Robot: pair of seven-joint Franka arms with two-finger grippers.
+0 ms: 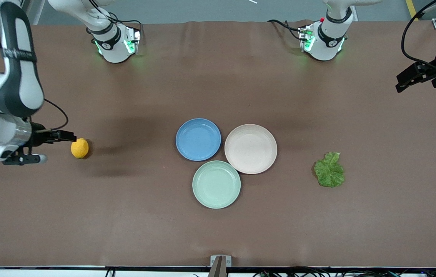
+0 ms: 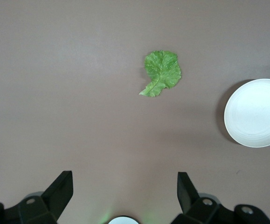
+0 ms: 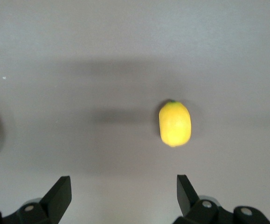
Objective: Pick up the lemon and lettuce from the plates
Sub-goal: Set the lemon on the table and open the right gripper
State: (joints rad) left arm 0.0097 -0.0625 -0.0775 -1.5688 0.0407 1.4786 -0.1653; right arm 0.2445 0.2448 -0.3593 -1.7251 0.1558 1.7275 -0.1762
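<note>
Apparently both items are already off the plates. The lemon [image 1: 79, 148] lies on the bare worktop [image 1: 218, 231] toward the right arm's end, well apart from the blue plate [image 1: 198, 139]. The lettuce [image 1: 329, 170] lies flat on the worktop toward the left arm's end, well apart from the beige plate [image 1: 250, 148]. Both of those plates look empty, as does the green plate [image 1: 216, 184], which sits nearer the front camera and just beside the other two. Judging from this layout, the picking is done, and little seems left beyond the arms pulling clear.

The right hand [image 1: 45, 148] is held well up over the worktop near the lemon, pointing mostly down. Its wrist view shows the two fingers [image 3: 60, 196] spread wide with nothing between them, and the lemon lying ahead of them, untouched.

The left hand [image 1: 414, 79] is held up over the left arm's end of the worktop, away from everything. Its wrist view shows its fingers [image 2: 60, 193] wide apart and empty, looking down on the lettuce with the beige plate at the edge.
</note>
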